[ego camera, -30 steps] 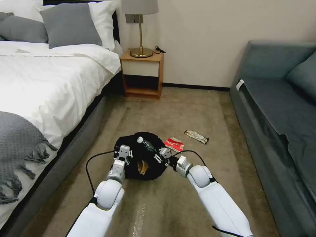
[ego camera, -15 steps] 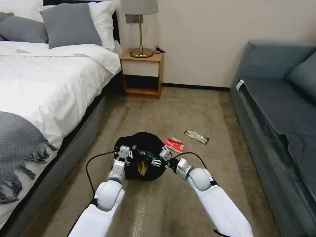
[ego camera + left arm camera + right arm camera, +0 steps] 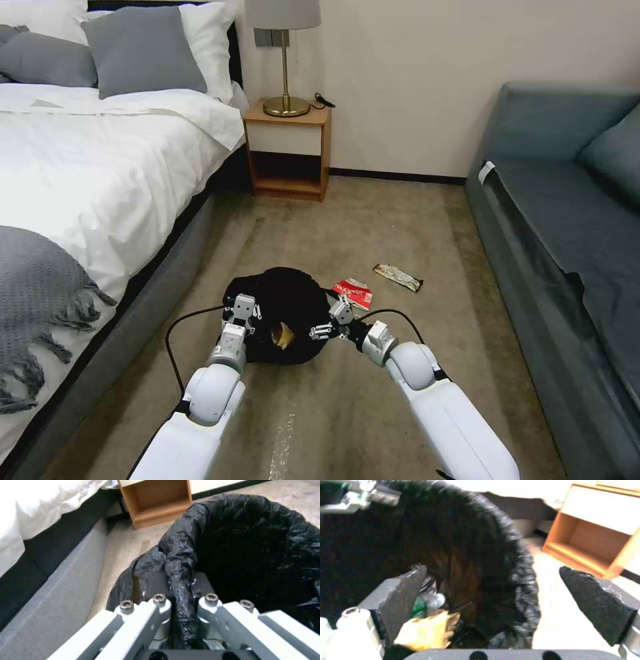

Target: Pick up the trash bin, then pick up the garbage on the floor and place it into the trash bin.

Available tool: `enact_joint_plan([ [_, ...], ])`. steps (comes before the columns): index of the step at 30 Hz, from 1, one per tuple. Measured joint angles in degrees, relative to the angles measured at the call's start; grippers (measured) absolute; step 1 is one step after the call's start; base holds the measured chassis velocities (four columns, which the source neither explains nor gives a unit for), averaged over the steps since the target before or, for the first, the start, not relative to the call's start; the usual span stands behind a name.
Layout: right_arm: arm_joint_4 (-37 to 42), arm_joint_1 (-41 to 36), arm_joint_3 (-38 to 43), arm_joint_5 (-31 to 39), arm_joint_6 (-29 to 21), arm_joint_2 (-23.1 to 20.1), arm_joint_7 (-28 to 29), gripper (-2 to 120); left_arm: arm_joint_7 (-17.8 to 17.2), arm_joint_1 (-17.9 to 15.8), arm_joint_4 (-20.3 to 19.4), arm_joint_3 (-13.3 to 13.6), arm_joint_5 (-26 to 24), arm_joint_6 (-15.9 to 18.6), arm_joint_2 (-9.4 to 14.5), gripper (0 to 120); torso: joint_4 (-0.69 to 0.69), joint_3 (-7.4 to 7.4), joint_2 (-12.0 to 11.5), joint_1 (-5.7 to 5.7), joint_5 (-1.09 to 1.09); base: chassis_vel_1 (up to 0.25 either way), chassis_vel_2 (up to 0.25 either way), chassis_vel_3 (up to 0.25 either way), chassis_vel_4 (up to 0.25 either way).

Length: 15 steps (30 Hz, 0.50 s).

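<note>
Trash bin (image 3: 283,313): on the floor between my arms. Left end effector (image 3: 181,597): clamped on its liner rim. Right end effector (image 3: 506,600): spread apart over the rim. Inside I see tan wrapper (image 3: 426,632) and bottle (image 3: 426,603).

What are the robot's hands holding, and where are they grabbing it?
The left gripper pinches the bin by its bag-covered rim. The right gripper is open at the bin's other side, holding nothing.
</note>
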Motion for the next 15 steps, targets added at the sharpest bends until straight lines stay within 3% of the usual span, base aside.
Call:
enact_joint_plan([
  [15,3.1,-3.6,6.5,1.9,0.9,-1.8,3.4,100,-0.1,1.1,-0.7,-1.2,0.3,-0.4,0.8,5,0.00,0.00,0.0,0.00,0.00,0.000,0.000,0.000,0.000],
])
